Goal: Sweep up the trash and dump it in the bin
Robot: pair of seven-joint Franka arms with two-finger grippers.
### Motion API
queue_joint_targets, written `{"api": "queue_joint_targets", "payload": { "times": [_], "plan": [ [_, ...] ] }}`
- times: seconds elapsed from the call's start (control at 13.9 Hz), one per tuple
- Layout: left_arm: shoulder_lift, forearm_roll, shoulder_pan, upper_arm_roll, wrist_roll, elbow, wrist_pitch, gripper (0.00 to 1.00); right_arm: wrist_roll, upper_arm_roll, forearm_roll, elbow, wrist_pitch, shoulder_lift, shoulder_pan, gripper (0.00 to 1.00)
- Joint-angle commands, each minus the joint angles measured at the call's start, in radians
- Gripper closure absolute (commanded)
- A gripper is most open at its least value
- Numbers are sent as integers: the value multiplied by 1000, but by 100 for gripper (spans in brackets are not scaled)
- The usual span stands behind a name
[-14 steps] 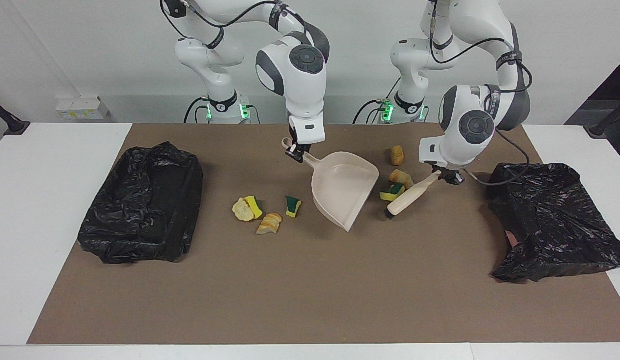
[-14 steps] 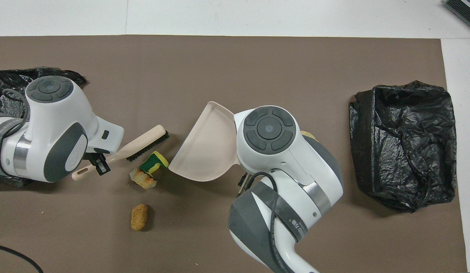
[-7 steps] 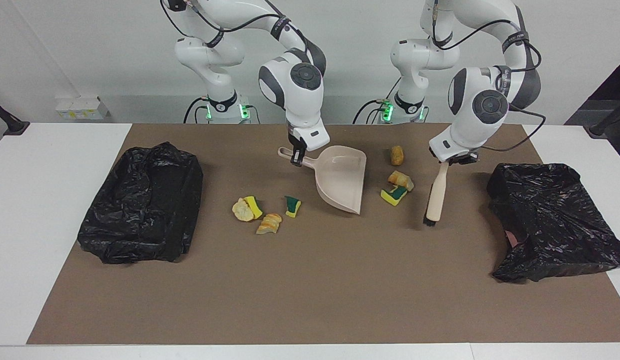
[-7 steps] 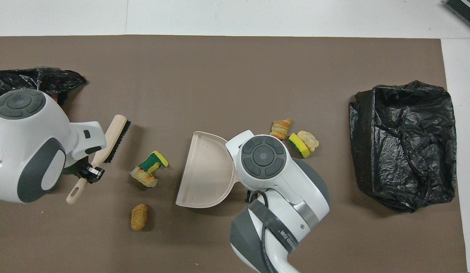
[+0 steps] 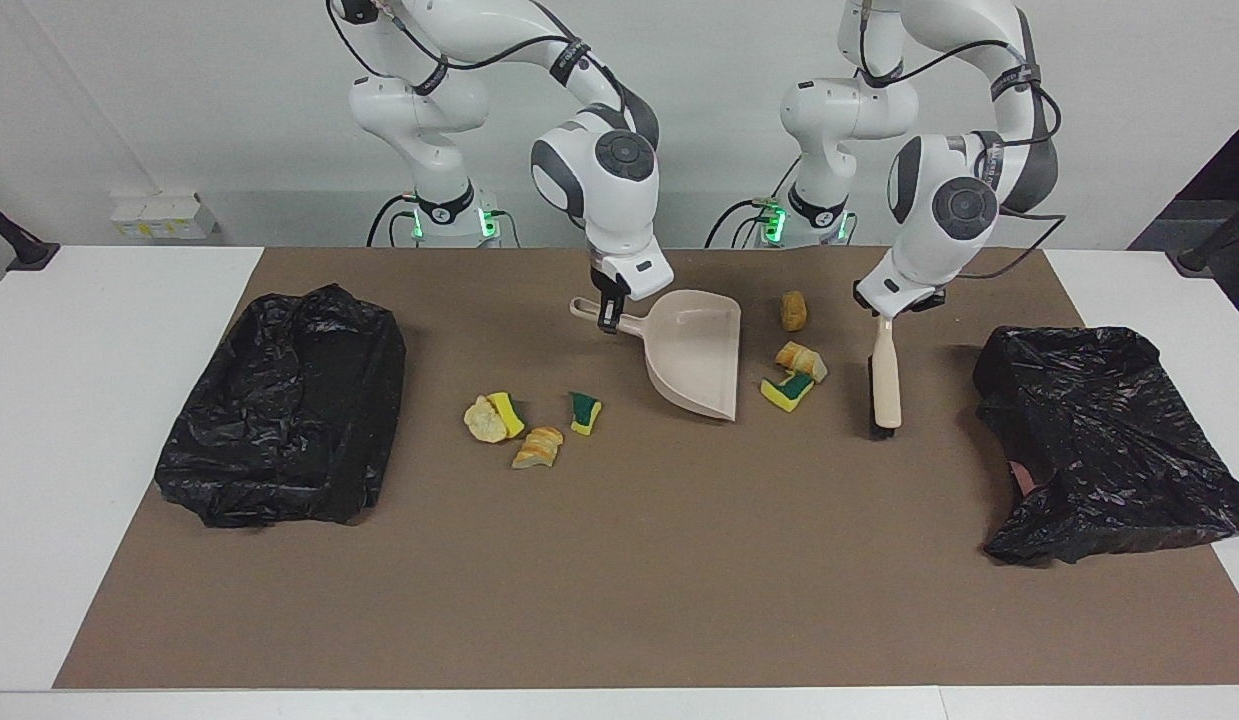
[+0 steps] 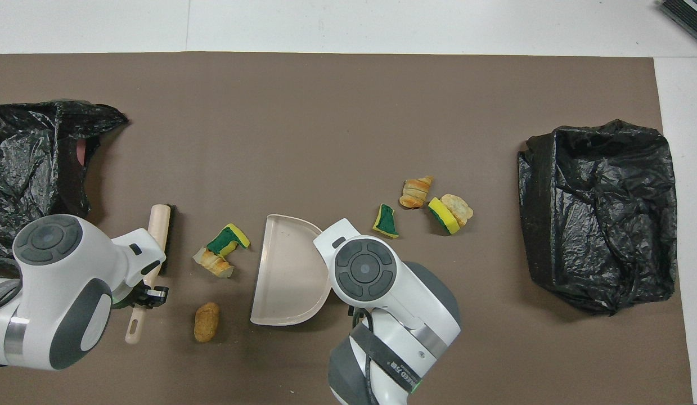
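Note:
My right gripper point(image 5: 609, 318) is shut on the handle of the beige dustpan point(image 5: 697, 350), whose mouth faces the left arm's end. My left gripper point(image 5: 884, 312) is shut on the handle of the beige brush point(image 5: 886, 375), which points away from the robots with its bristles down. Three pieces of trash lie between pan and brush: a yellow-green sponge piece point(image 5: 785, 388), an orange foam chunk point(image 5: 801, 357) and a brown chunk point(image 5: 794, 310). More trash lies toward the right arm's end of the pan: a green sponge piece point(image 5: 584, 411), a foam chunk point(image 5: 538, 447) and a yellow piece point(image 5: 492, 418).
A bin lined with a black bag point(image 5: 284, 400) stands at the right arm's end of the brown mat point(image 5: 619, 580). Another black-bagged bin point(image 5: 1099, 440) stands at the left arm's end, beside the brush.
The left gripper swung the brush off the sponge scraps toward the left arm's end, so it points away from the robots. The right gripper turned the dustpan's mouth toward those scraps and drew it nearer to the robots.

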Motion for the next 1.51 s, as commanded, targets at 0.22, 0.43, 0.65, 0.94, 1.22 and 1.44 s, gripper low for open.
{"api": "queue_joint_targets", "payload": {
  "times": [0.22,0.43,0.65,0.94,1.22,1.44],
  "plan": [
    [-13,-88,-164,-39,-151,-30,40,100,80,0,-69,-49,74,-10,5,100],
    [-7,-136,-165,-189,-198,15,34,100,88,0,-71,-49,69,-8,5,100],
    [-12,-180,-168,-271,-204,53,12,100,88,0,-71,-49,66,-8,5,100],
    [-65,-237,-140,-253,-282,139,-211,100,94,0,-71,-49,66,-10,5,100],
    [-134,-235,-87,-245,-524,89,-299,100,7,1,-72,-49,63,-8,3,100],
    [-231,-235,-76,-237,-613,-35,-288,100,-73,7,-72,-57,44,-13,3,100]
  ]
}}
